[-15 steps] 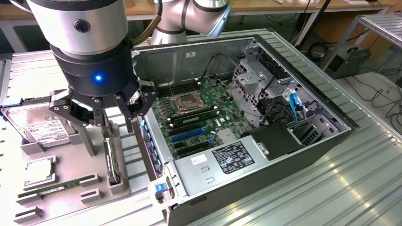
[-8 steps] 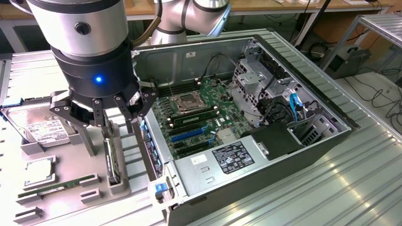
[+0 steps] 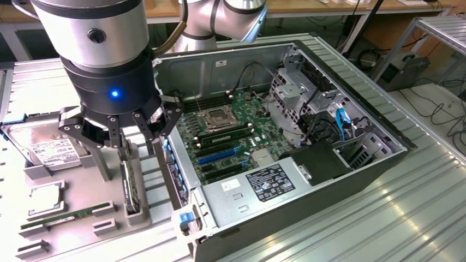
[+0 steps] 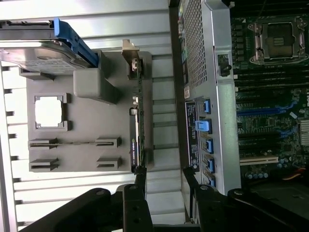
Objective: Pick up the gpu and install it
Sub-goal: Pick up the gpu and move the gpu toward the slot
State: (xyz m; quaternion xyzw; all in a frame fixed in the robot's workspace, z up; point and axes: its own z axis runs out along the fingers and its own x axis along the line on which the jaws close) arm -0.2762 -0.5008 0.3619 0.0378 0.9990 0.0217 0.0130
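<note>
The jaws of the gripper stood apart and held nothing. In the exterior view they hung directly over the gpu, and neither jaw was pressed against the card.

The gpu stood on its long edge in a slot of the grey holder tray. It sat on the side of the tray nearest the computer case. In the wrist view the gpu appeared edge-on. Its silver bracket was at the end farther from the gripper. One fingertip lay in line with the near end of the card.

A small green-and-white mark showed on the card's edge, but its writing could not be read.

Other parts on the tray:
- The hard drive carried a white label with rows of print too small to read. Its blue carrier showed in the wrist view.
- The processor chip lay flat in a square recess.
- The green RAM stick lay in a narrow slot.

The case lay open on the ribbed metal table. The motherboard inside showed an empty processor socket and blue expansion slots. The power supply carried a black label with white print and a smaller white sticker. The text on both was illegible. Blue clips lined the case's rear slot panel.
</note>
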